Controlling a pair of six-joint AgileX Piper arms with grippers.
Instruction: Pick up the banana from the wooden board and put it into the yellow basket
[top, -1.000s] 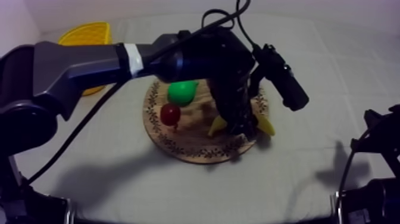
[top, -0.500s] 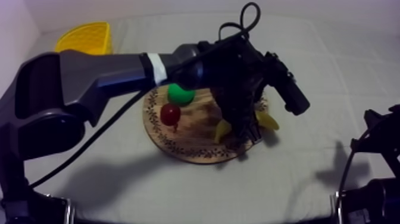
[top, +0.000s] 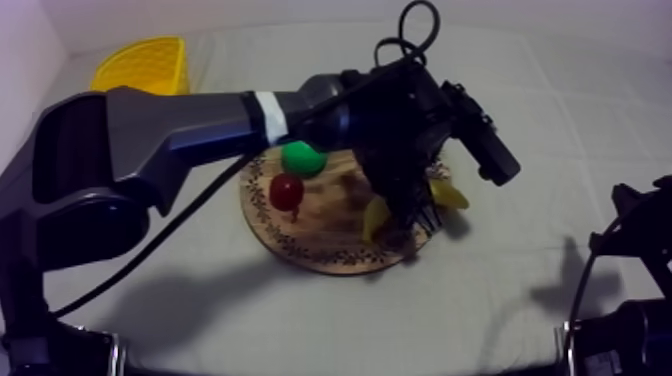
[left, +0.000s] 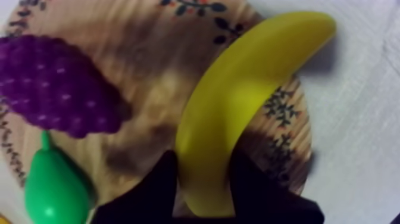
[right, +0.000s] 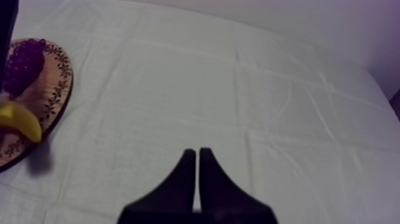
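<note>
Two black fingers (left: 158, 190) of the left claw (left: 202, 173) are closed on the near end of the banana (left: 238, 101), one against each flank, so the fruit is clamped between them. From that grip its long axis runs straight away from the claw, curving across the round wooden board (left: 161, 53), its far tip past the patterned rim and over the cloth. Whether it has left the wood I cannot tell. Just to one side of the claw lies the pear (left: 53, 190), and beyond that the bunch of grapes (left: 59, 89), both apart from the banana. The yellow basket (top: 140, 65) sits far off, across the board at the worktop's far corner on this arm's own side. I judge a lift and a swing back that way comes next. The right claw (right: 198, 156), fingers together on nothing, rests well apart over bare cloth.
</note>
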